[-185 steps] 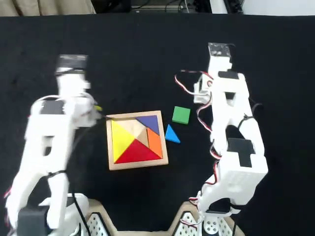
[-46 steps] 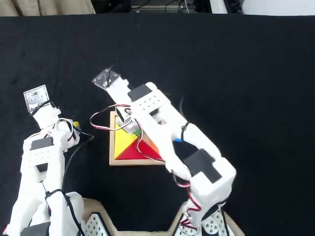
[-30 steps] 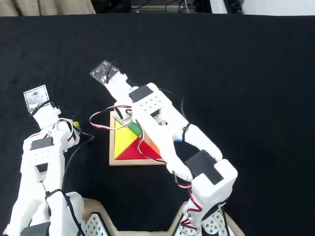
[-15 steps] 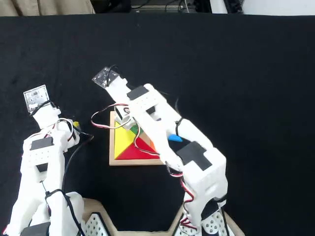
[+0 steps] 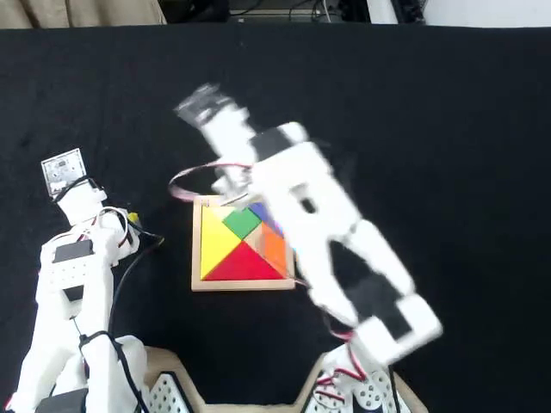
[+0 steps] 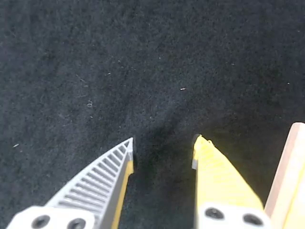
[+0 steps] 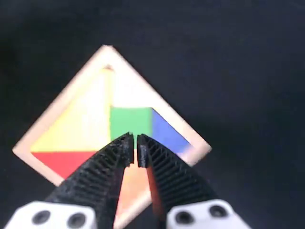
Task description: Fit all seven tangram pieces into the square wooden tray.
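Right pincer point(image 7: 134, 149) over wooden tray point(image 5: 241, 285), green square point(image 5: 242, 221) seated inside

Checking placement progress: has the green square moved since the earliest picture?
Yes. The green square shifted left, off the cloth right of the wooden tray and into the tray's upper middle.
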